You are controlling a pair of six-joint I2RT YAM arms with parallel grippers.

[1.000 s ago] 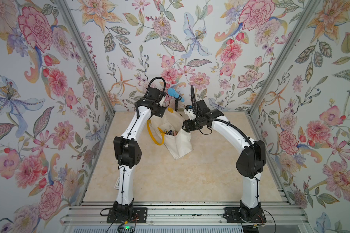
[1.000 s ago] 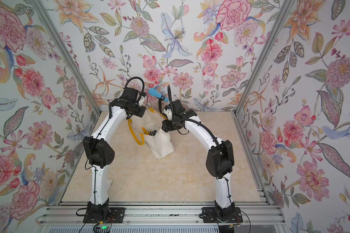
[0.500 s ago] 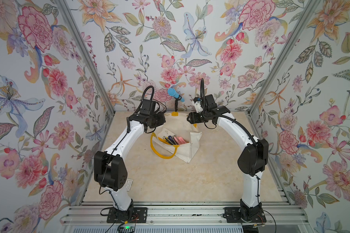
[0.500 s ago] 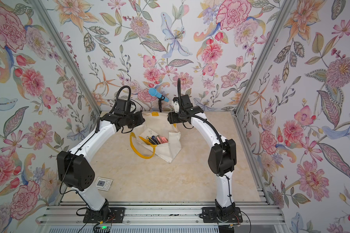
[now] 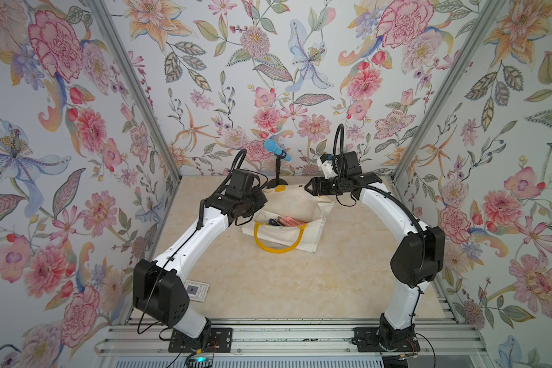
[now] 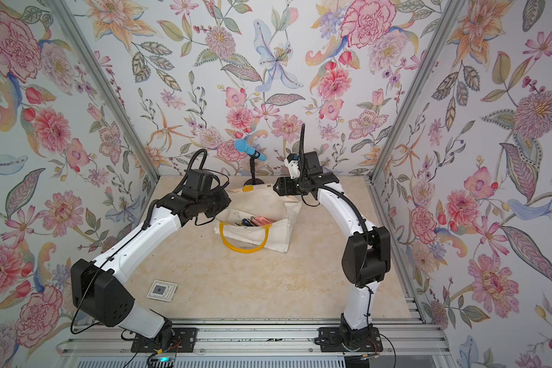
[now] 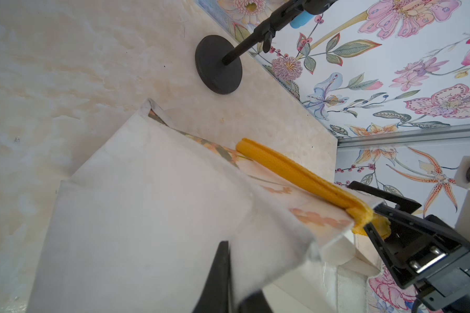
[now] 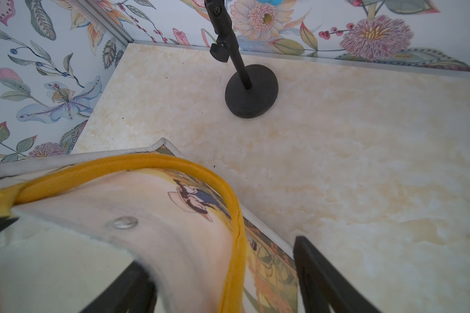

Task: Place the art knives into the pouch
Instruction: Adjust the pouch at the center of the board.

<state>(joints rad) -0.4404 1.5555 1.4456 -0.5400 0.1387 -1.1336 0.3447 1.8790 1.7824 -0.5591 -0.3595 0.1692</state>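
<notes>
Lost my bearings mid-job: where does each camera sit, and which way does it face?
Top views: high behind the robot, looking down and forward; left arm, right arm, pouch between.
Left wrist: on the left arm, facing over the pouch to the back right corner; left claw, right claw.
Right wrist: on the right arm, facing the back left corner; right claw's fingers.
Shared: wrist views both show microphone stand, yellow handle.

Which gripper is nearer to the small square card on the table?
Left. The left gripper is at the left end of the pouch, the end nearer the card. The right gripper is at the pouch's far right corner, with the pouch between it and the card.
</notes>
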